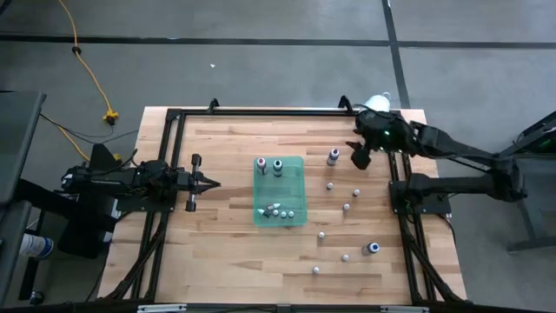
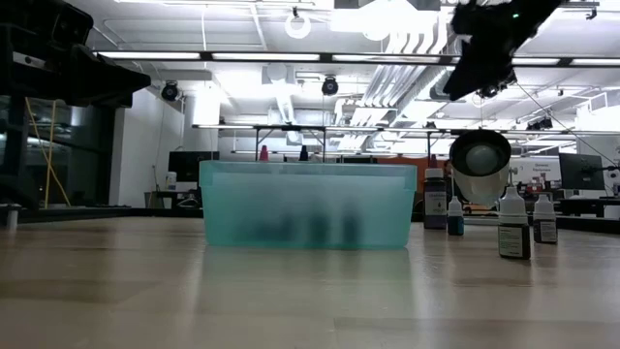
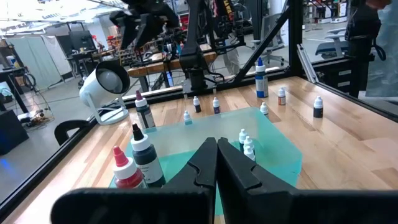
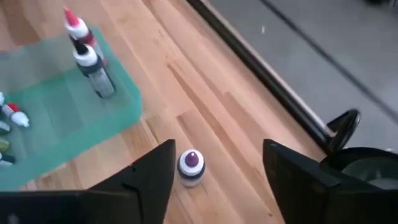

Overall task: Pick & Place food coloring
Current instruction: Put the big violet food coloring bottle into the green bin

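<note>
Wooden planks form the table (image 1: 226, 252), concrete floor around it. Nearest the right side, roughly ten food coloring bottles (image 1: 346, 207) stand scattered. Mid-table, the green tray (image 1: 280, 219) holds two tall bottles and perhaps four small ones. Left gripper (image 1: 213, 182) waits shut, empty. Farther, right gripper (image 1: 360, 158) hangs open, empty, above a purple-capped bottle (image 4: 191, 165).

Behind the frosted wall of the green tray (image 2: 305, 206), the bottles (image 2: 315, 228) show only as dark blurs, perhaps four.
</note>
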Controlling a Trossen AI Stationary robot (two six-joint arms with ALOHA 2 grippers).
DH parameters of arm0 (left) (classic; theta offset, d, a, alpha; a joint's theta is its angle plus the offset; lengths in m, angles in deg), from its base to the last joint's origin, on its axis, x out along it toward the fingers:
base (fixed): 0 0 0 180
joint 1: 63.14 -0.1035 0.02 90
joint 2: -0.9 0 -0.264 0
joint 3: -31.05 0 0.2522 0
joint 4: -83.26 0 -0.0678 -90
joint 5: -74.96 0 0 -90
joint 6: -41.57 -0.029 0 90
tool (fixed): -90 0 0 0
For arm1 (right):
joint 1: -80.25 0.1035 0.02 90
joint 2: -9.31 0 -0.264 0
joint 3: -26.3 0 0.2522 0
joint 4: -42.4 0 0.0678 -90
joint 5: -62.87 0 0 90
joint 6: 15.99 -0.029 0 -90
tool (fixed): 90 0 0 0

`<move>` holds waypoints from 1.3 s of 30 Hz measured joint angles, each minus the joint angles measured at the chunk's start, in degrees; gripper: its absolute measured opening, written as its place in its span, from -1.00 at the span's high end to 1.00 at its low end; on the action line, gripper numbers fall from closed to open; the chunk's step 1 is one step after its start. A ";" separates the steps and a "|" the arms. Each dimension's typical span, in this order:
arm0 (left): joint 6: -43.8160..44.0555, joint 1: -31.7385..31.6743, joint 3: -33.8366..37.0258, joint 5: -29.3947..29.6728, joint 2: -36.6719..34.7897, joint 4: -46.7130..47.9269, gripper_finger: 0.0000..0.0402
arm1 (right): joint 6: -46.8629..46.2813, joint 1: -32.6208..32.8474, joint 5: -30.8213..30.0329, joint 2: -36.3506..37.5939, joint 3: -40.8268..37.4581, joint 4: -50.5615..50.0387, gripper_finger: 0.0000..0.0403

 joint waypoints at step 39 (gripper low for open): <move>0.00 0.00 0.00 0.00 0.00 0.00 1.00 | 11.08 -1.89 4.68 -37.21 25.51 -27.81 -0.51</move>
